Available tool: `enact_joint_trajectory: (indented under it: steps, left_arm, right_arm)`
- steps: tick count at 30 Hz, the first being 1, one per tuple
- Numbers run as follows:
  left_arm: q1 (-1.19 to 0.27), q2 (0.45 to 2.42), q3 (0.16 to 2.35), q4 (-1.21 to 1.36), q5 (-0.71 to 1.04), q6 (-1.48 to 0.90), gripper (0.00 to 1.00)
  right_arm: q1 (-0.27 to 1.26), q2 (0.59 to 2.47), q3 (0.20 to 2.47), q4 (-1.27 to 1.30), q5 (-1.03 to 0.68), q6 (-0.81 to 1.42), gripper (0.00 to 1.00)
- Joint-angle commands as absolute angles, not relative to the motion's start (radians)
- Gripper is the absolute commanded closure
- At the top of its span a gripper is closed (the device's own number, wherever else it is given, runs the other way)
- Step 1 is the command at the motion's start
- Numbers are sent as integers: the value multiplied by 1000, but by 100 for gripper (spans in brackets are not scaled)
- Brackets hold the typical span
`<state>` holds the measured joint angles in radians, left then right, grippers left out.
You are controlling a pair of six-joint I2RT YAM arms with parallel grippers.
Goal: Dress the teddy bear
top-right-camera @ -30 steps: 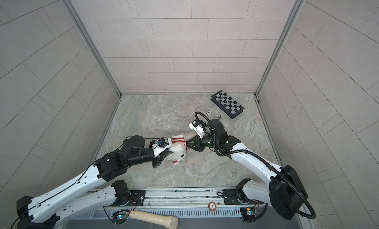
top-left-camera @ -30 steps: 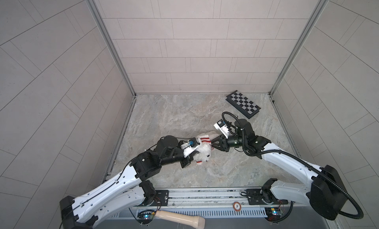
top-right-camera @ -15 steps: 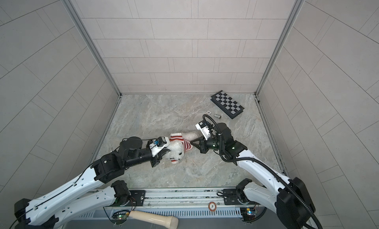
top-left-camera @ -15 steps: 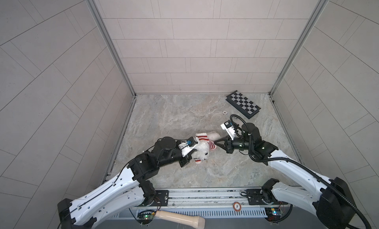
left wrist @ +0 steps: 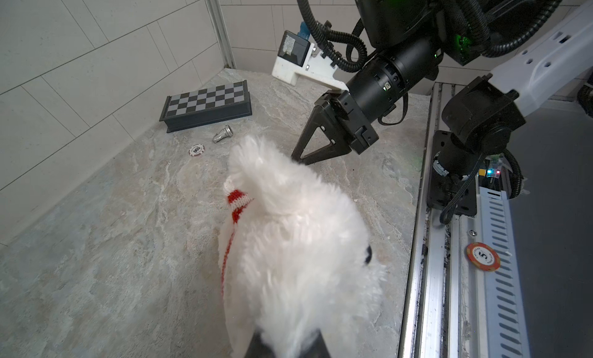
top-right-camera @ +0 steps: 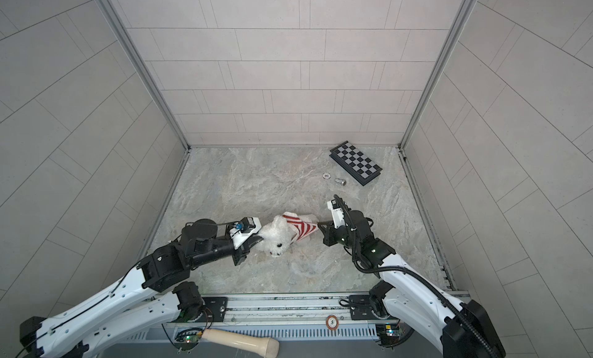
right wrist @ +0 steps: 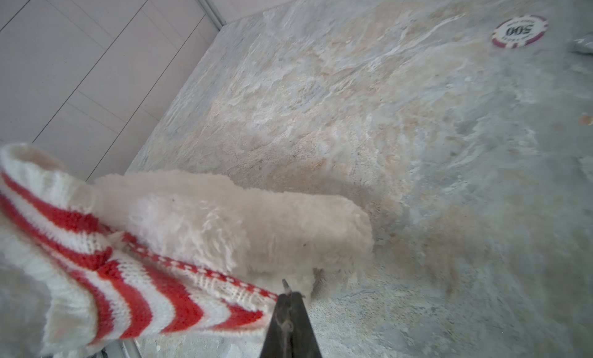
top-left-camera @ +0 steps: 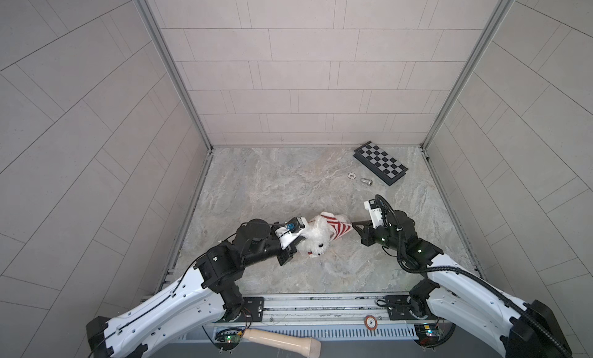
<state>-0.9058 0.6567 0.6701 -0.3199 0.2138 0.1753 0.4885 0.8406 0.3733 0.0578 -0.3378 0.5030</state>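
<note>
Gripping teddy bear [top-left-camera: 316, 241] head: left end effector [top-left-camera: 298, 243]; garment [top-left-camera: 338, 230]: right end effector [top-left-camera: 353, 226]

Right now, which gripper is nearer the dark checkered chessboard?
Right. The right gripper, pinching the red striped knit garment, sits in front of the chessboard; left gripper, on the fluffy white teddy bear, is farther off.

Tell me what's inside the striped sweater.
The neck of the teddy bear sits inside the striped sweater, head poking out. Whether the arms fill the sleeves is hidden by knit.
</note>
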Motion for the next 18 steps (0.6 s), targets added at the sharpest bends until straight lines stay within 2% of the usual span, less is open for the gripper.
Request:
enact_joint_trajectory:
  steps: [1,10,15,18]
  left_arm:
    - [-906,611,672,-295,181,155,100]
    - [-905,585,652,-267,158,122,100]
    - [-906,604,627,-137,149,3,100]
    - [-905,628,634,-71,59,-123,100]
  right_arm:
    - [450,825,333,3,-142,534,100]
    - [438,760,259,34,-95,579,100]
    - [463,845,330,154,-328,516,100]
    - [511,894,388,167,-437,471,99]
